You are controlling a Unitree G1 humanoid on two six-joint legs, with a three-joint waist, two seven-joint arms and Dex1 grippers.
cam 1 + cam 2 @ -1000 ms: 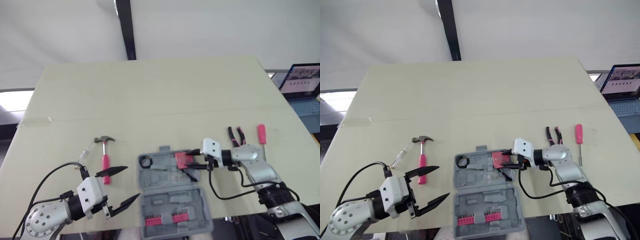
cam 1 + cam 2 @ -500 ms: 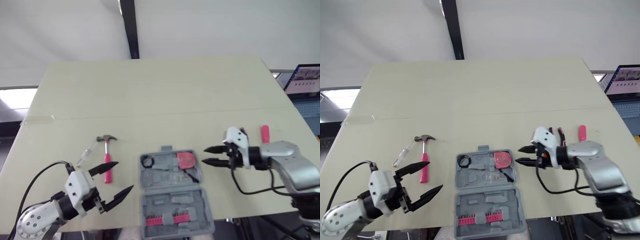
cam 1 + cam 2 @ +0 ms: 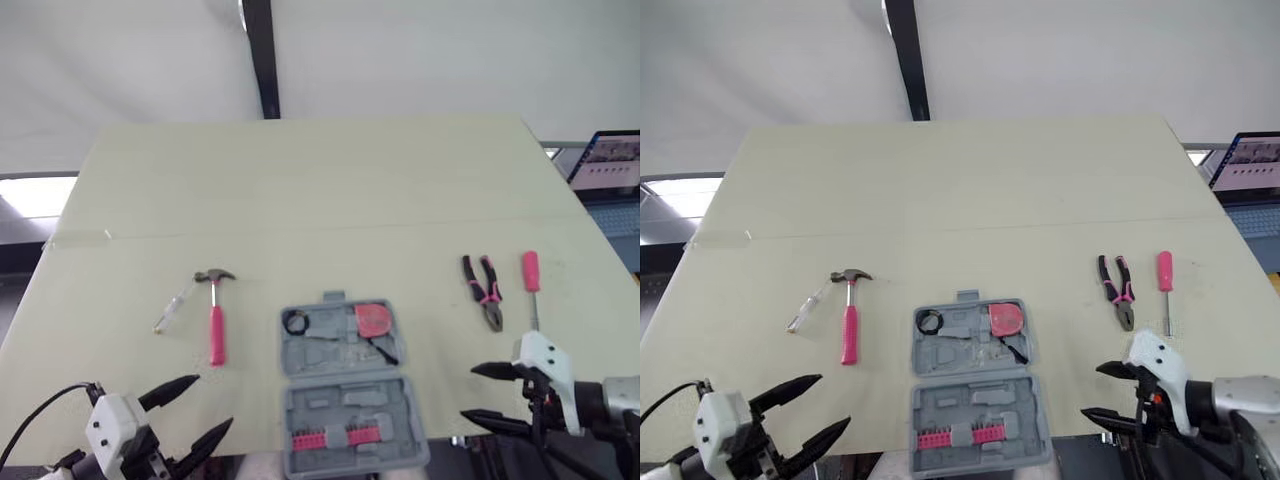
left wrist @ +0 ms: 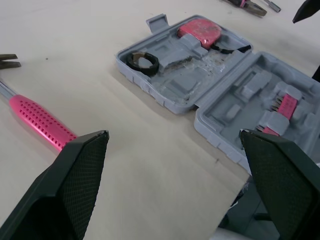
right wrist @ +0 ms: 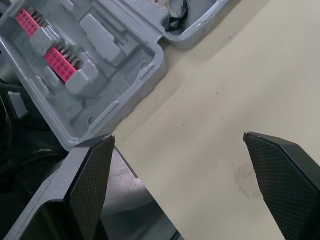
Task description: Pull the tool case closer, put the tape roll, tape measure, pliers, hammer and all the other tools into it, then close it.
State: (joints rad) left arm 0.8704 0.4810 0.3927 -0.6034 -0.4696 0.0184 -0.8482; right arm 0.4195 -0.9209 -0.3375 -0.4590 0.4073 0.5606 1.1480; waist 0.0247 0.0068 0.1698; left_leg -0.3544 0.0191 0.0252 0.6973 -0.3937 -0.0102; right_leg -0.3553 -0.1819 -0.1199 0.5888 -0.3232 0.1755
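Note:
The grey tool case (image 3: 345, 385) lies open at the table's front edge, with pink bit holders in its near half. The black tape roll (image 3: 294, 322) and pink tape measure (image 3: 374, 320) sit in its far half. The pink-handled hammer (image 3: 214, 322) and a small clear screwdriver (image 3: 172, 308) lie on the table left of the case. Pliers (image 3: 482, 290) and a pink screwdriver (image 3: 530, 280) lie to its right. My left gripper (image 3: 208, 404) is open and empty at the front edge, left of the case. My right gripper (image 3: 470, 392) is open and empty at the front edge, right of it.
The cream table (image 3: 320, 190) stretches far behind the tools. A laptop (image 3: 610, 160) stands beyond the table's right edge. A black pole (image 3: 262, 60) rises behind the table. The case's near half overhangs the front edge.
My right gripper has let go of the tape measure in the case and drawn back to the front right edge. My left gripper has also pulled back towards the front edge.

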